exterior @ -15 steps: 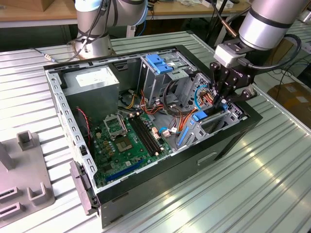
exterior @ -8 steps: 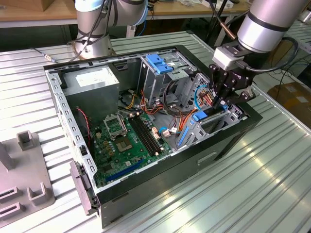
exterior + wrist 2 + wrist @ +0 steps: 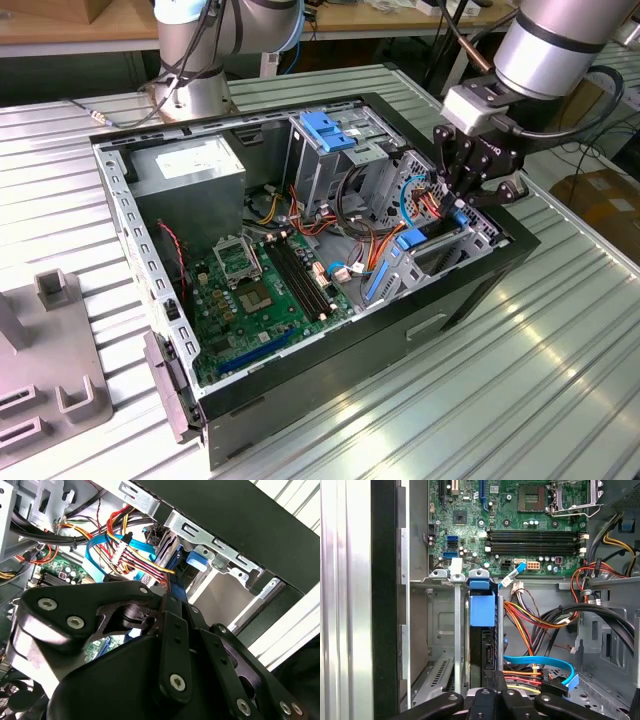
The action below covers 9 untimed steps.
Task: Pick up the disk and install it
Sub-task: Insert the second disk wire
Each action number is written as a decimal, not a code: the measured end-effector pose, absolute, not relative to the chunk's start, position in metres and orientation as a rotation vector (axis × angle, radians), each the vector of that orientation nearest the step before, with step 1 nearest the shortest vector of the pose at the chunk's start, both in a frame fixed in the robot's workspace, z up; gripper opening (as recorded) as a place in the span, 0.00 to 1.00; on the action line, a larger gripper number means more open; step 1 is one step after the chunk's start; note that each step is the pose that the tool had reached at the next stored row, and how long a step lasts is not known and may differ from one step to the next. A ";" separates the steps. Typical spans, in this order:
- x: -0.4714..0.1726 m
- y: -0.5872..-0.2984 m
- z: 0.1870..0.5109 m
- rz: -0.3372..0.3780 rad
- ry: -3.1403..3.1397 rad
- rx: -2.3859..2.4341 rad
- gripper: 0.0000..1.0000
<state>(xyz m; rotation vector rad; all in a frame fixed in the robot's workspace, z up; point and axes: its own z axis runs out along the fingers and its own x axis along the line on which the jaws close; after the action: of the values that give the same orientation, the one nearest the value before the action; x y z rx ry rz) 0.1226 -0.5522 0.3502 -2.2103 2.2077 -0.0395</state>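
Note:
The disk (image 3: 482, 611) stands on edge in the drive bay (image 3: 437, 630) at the corner of the open computer case (image 3: 330, 350), its blue carrier end toward the motherboard. In the exterior view the disk's blue carrier (image 3: 411, 240) shows in the bay on the exterior view's right. My gripper (image 3: 457, 210) reaches down into that bay from above the case's edge. Its black fingers (image 3: 490, 690) are shut on the near end of the disk. In the second wrist view my gripper (image 3: 173, 596) closes on a thin blue edge beside the bay's metal rails.
A green motherboard (image 3: 260, 290) fills the case floor, with a grey power-supply box (image 3: 190, 170) and an upright cage with a blue top (image 3: 325, 135) behind it. Coloured cables (image 3: 540, 620) crowd beside the bay. A grey fixture (image 3: 50, 370) sits at the exterior view's left. Another arm's base (image 3: 190, 70) stands behind.

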 end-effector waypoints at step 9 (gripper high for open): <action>0.123 -0.552 0.350 -0.040 2.212 -2.206 0.10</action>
<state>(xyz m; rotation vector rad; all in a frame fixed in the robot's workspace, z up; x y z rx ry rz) 0.1225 -0.5521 0.3502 -2.2058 2.2122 -0.0396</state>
